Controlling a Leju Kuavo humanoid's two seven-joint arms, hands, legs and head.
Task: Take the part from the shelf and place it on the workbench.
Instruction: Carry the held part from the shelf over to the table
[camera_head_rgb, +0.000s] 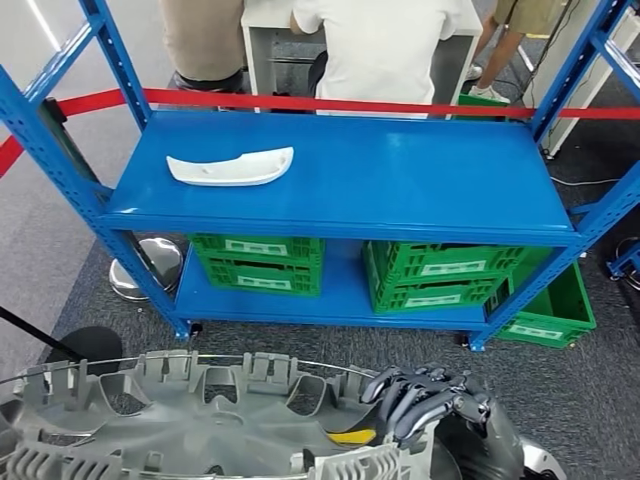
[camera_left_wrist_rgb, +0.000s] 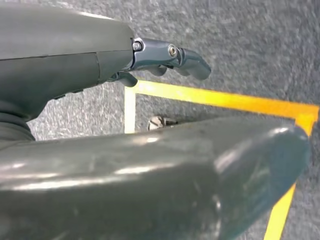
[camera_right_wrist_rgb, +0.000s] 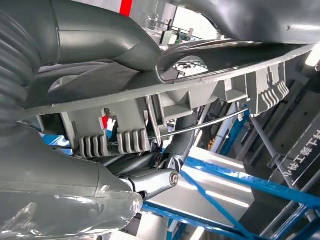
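A: In the head view, what is being shown?

B: A large grey ribbed part (camera_head_rgb: 196, 425) is being held low in the foreground, in front of the blue shelf (camera_head_rgb: 340, 180). The right hand (camera_head_rgb: 423, 400) is being wrapped over the part's right end, its dark fingers curled onto the edge. A white curved piece (camera_head_rgb: 230, 166) is lying on the top board of the shelf, toward its left side. Green crates (camera_head_rgb: 256, 263) are being stored on the lower board, and another green crate (camera_head_rgb: 555, 310) is sitting on the floor just right of the shelf. A red tape (camera_head_rgb: 317, 103) is being stretched behind the shelf, and seated people (camera_head_rgb: 377, 40) are being seen beyond it.

A: And the left wrist view?

B: The left hand (camera_left_wrist_rgb: 170, 57) is being seen hanging over grey carpet (camera_left_wrist_rgb: 245, 45) marked with yellow tape lines (camera_left_wrist_rgb: 226, 100). Its fingers are being kept nearly straight and nothing is being gripped.

A: And the right wrist view?

B: The part (camera_right_wrist_rgb: 181, 95) is being clamped between the thumb and the fingers (camera_right_wrist_rgb: 151, 180) of the right hand, with its ribbed tabs facing the camera. Blue shelf beams (camera_right_wrist_rgb: 256, 185) are being glimpsed behind it.
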